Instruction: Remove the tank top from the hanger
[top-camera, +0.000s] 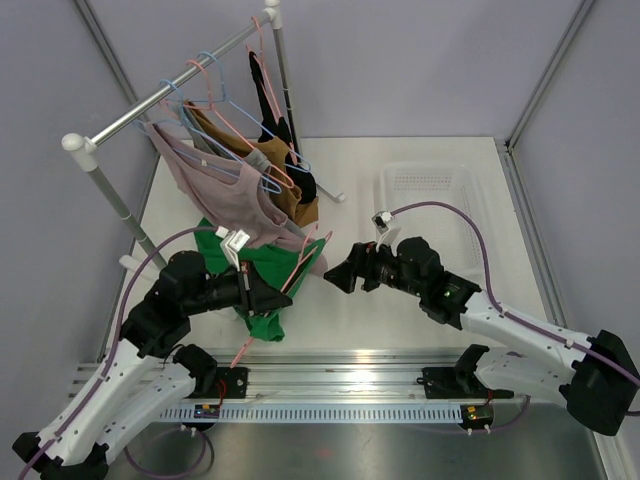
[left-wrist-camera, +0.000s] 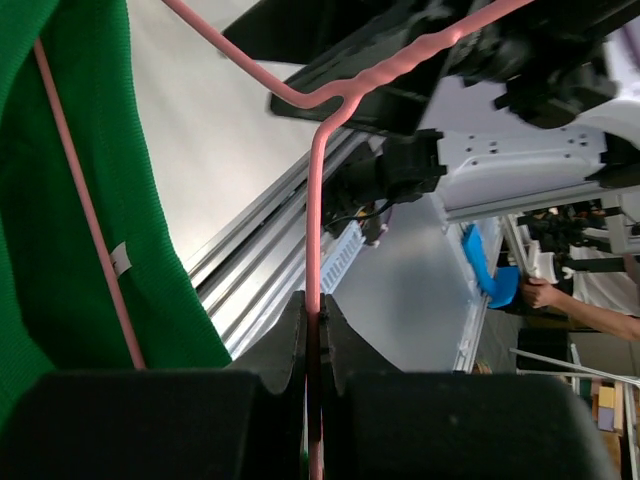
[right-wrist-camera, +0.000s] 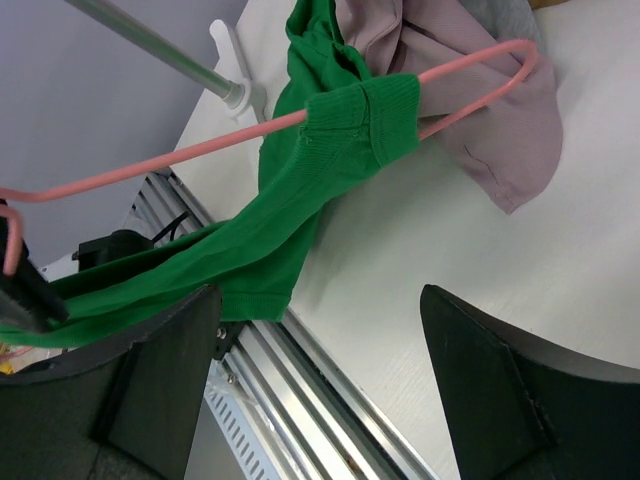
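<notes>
Although the pink hanger (left-wrist-camera: 316, 200) is off the rack (top-camera: 150, 105) and down over the worktop (top-camera: 420, 320), the task itself is only partly done. The green tank top (right-wrist-camera: 290, 220) is threaded on it. In the right wrist view one ribbed strap wraps the hanger's arm close to its bent end, and the rest of the cloth sags toward the worktop's near edge, left of the middle.

The left gripper (left-wrist-camera: 313, 318) is clamped tight on one of the hanger's wire arms, jaws pressed flat against it, and holds the hanger up at a slant. The right gripper (right-wrist-camera: 320, 300) stands wide apart with nothing between its fingers. It faces the strapped end of the hanger from the right and is not touching the cloth.

So we judge the holding half done and the stripping half left: the free gripper has to take the strap or the body of the tank top and draw it off the end of the wire, then clear the other strap. A mauve garment (right-wrist-camera: 500, 130) hangs just beside the hanger's tip — we would watch that it is not caught along with the green cloth.
</notes>
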